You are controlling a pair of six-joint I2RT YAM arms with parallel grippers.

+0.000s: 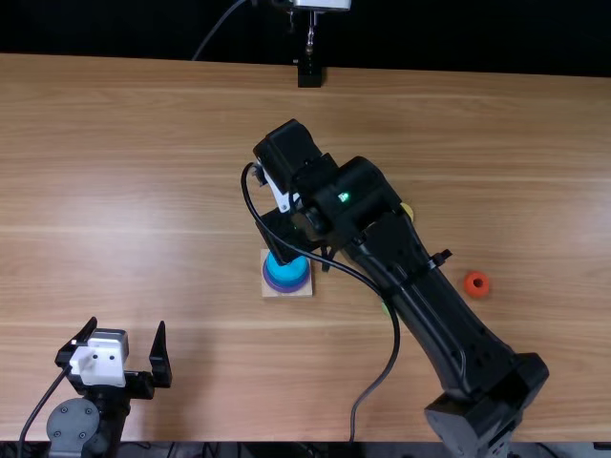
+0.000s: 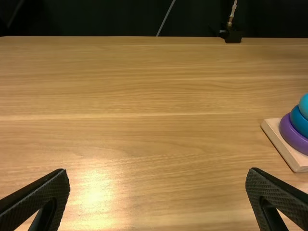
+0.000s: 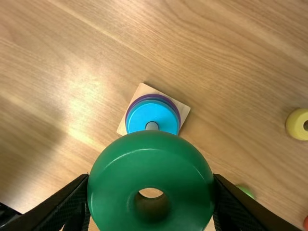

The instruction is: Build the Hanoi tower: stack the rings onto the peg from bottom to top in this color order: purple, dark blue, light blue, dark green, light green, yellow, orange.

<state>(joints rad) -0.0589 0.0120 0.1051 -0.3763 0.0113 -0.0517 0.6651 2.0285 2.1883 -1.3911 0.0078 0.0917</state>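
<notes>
Peg base (image 1: 275,292) on the worktop (image 1: 143,210), taken as landmark; three rings seated on it: purple ring (image 2: 290,135) lowest, dark blue ring (image 2: 301,126) next, light blue ring (image 3: 144,115) uppermost, peg tip (image 3: 152,126) visible through its hole. Right pincer (image 1: 296,243): clamped on the dark green ring (image 3: 110,183), one finger each side, hole facing the wrist camera; in top view the pincer lies just beyond the base, its arm crossing from the right. Left pincer (image 1: 127,326): fingers wide apart, nothing between them, left of the base and toward the near edge. Loose rings, all right of the base: light green ring (image 3: 246,191) slightly nearer the near edge; yellow ring (image 1: 409,212) farther back; orange ring (image 1: 476,294) well apart, roughly level with the base
</notes>
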